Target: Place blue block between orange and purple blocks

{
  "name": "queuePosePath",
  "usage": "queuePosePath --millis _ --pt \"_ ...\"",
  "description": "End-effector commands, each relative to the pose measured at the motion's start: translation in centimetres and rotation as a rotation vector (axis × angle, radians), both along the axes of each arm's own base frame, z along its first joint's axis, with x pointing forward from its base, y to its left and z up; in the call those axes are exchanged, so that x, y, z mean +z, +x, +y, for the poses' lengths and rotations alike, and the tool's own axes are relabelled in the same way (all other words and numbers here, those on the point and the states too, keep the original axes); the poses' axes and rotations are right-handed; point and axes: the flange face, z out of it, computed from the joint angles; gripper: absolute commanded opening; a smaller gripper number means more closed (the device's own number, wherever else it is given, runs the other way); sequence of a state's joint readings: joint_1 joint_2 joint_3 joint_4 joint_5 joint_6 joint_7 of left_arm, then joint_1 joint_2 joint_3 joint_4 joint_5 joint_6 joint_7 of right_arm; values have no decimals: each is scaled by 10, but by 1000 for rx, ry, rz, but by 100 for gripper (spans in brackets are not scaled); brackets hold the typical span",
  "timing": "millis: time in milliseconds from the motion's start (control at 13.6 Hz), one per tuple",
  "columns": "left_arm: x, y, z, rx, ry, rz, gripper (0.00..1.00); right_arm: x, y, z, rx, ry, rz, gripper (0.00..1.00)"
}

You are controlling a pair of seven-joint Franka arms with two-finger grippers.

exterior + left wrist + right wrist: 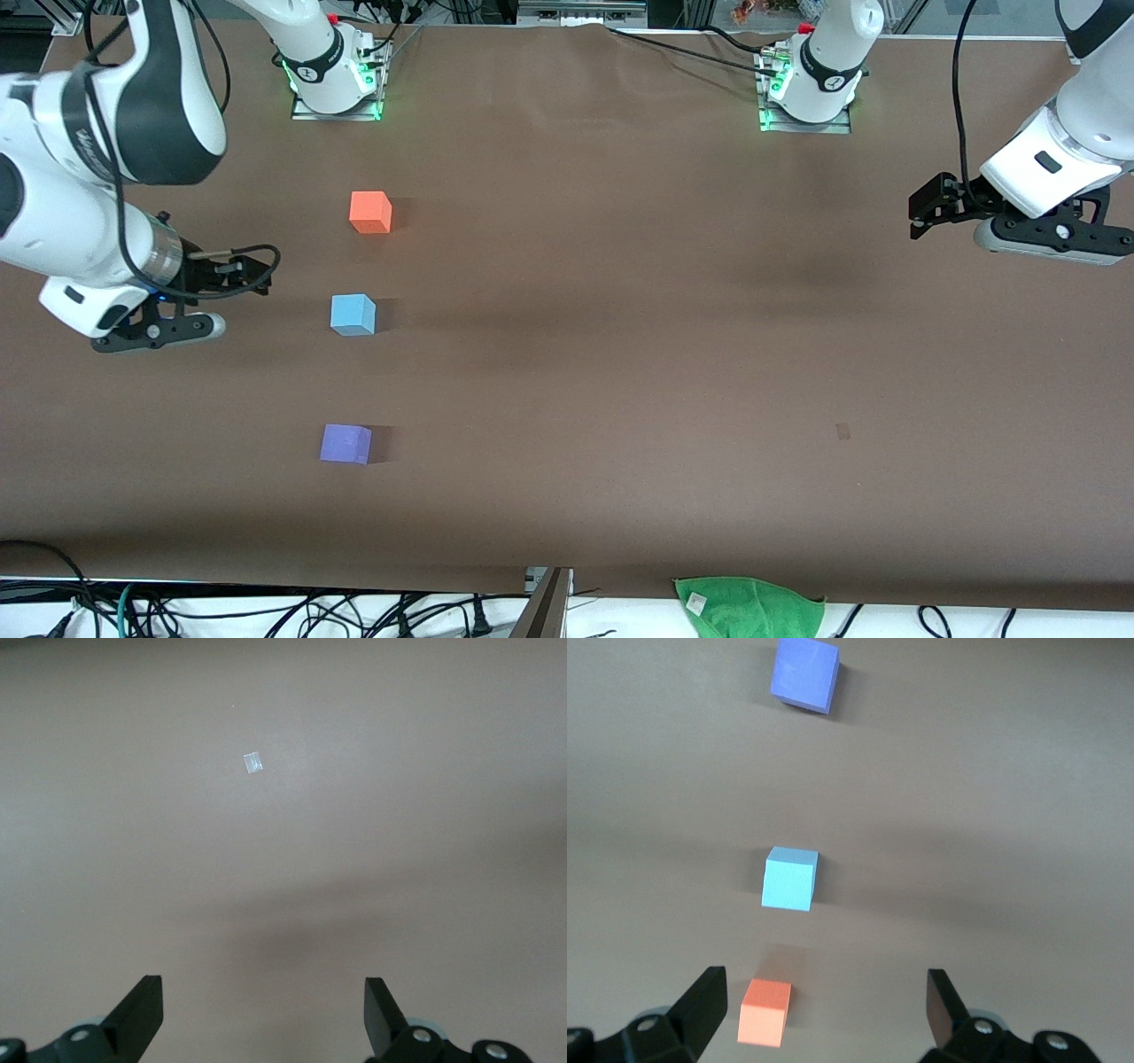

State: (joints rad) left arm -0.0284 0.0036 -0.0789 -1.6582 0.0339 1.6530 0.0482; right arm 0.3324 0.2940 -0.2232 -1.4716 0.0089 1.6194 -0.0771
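Observation:
Three cubes lie in a row on the brown table toward the right arm's end. The orange block (370, 213) is farthest from the front camera, the blue block (353, 315) is in the middle, and the purple block (345, 443) is nearest. All three stand apart. My right gripper (252, 270) is open and empty, up in the air beside the row. Its wrist view shows the orange block (765, 1012), the blue block (788, 879) and the purple block (804, 673) below my right gripper (824, 997). My left gripper (921, 213) is open and empty, waiting over bare table; the left wrist view shows it (264, 1001) with no block in sight.
A green cloth (749, 604) lies at the table's front edge. A small patch of tape (842, 431) sits on the table toward the left arm's end, and it also shows in the left wrist view (253, 764). Cables run along the front edge.

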Motion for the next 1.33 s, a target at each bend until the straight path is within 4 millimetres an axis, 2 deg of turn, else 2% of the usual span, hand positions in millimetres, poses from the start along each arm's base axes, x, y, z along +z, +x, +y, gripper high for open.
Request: queuePosePath --millis 0,74,221,369,517,590,664,959,1107,1255 --pt "6 3 1 -9 -27 8 100 30 -3 -6 -9 -19 34 99" --pt "6 3 1 -9 -27 8 100 40 -4 -4 -11 -19 34 99" --pt "6 3 1 -9 -27 8 100 44 -5 0 -6 -17 28 99" --pt "6 3 1 -9 -27 8 100 68 -20 -1 2 10 2 99" --pt "6 3 0 -11 -27 7 100 72 -34 12 34 11 19 99" --pt "6 3 0 -11 -27 7 100 73 -37 3 28 10 37 99" --pt "6 3 1 -9 -27 7 100 73 -39 4 38 16 48 99" --pt "6 3 1 -9 -27 7 100 134 -61 -39 -20 18 -70 99" --pt "6 3 0 -11 -27 7 100 142 -72 -52 -36 24 -69 99" --pt "6 6 0 -11 -28 7 100 136 -94 -62 -57 25 -56 99"
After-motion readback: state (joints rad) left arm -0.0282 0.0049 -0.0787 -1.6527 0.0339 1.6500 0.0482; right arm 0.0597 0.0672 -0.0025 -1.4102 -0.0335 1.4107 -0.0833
